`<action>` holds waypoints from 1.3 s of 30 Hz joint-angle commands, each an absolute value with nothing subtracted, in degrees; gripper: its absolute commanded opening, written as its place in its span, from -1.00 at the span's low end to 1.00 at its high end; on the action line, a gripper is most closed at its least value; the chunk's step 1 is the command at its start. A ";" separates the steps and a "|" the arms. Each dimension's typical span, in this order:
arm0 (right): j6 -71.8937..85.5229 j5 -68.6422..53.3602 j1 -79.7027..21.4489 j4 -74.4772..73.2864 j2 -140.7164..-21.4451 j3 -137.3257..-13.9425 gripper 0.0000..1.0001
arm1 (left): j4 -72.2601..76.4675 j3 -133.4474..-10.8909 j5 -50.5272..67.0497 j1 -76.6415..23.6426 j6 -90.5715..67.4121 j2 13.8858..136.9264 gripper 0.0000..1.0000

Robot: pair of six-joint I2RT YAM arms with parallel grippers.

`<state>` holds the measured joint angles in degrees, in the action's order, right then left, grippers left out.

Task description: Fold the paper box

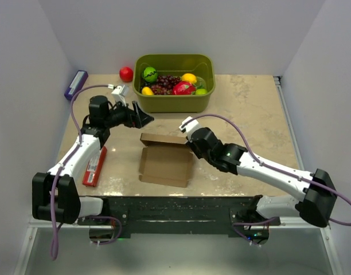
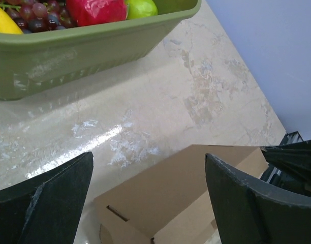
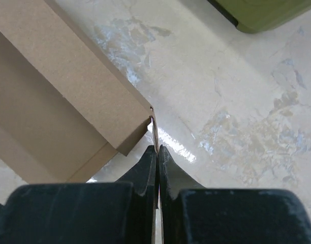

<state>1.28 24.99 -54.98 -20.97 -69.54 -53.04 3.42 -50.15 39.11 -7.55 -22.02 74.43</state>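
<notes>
Behind the paper box [image 1: 166,165] stands a green tub [image 1: 174,104]; red pack [image 1: 95,166] leftward.

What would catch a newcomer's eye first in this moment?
The brown paper box, lying open at the centre of the table, draws the eye, a thin flap at its far right corner pinched in the shut right gripper. Behind it the green tub of bright fruit stands at the far edge, the open left gripper hanging between tub and box.

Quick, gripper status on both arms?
Left gripper: open, holding nothing.
Right gripper: closed on a side flap of the paper box.
</notes>
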 commanded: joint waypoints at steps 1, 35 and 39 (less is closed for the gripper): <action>-6.06 21.54 -51.16 -14.86 -74.08 -55.64 -1.00 | 7.82 -49.40 42.63 -5.89 -23.64 73.57 0.88; 34.32 14.08 -43.33 -17.06 -65.83 -57.75 0.33 | 3.51 -47.46 38.06 -5.27 -20.30 79.54 0.65; 39.28 12.83 -43.33 -15.30 -66.53 -57.04 0.31 | 4.22 -47.20 37.36 -5.27 -20.65 79.98 0.58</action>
<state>27.75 15.53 -43.38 -17.10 -66.65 -56.31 3.20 -47.29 38.04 -5.67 -21.43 79.61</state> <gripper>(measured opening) 0.657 0.802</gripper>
